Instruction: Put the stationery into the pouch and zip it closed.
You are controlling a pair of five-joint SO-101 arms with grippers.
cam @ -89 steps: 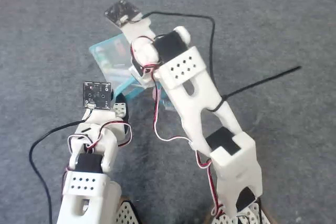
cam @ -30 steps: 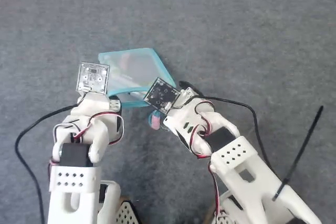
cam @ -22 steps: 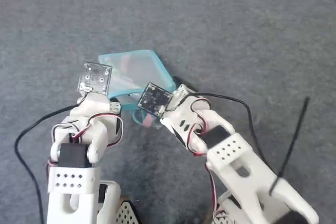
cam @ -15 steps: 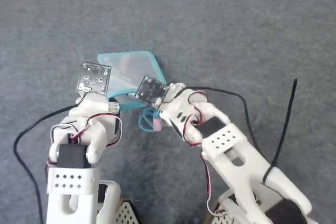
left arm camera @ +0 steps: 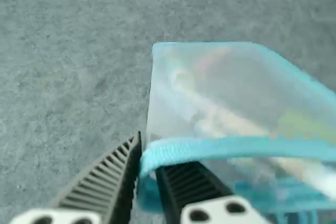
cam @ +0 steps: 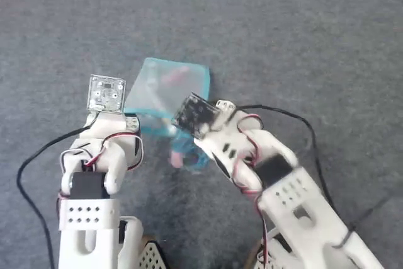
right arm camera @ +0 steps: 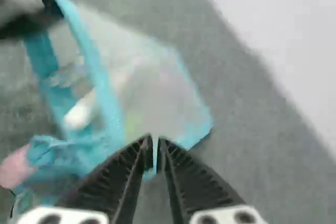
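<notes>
My left gripper (left arm camera: 148, 158) pinches the pouch (left arm camera: 220, 93) by its corner as an anchor, while my right gripper (right arm camera: 154, 144) is shut on nothing, in front of its edge.

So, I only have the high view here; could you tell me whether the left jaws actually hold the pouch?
Observer: Yes. In the left wrist view, the left gripper has its jaws shut on the blue edge band of the pouch.
Operator: Thank you. And could you check the right one?
Observer: In the right wrist view, the right gripper has its jaws shut on nothing, in front of the pouch's edge, close to a corner.
</notes>
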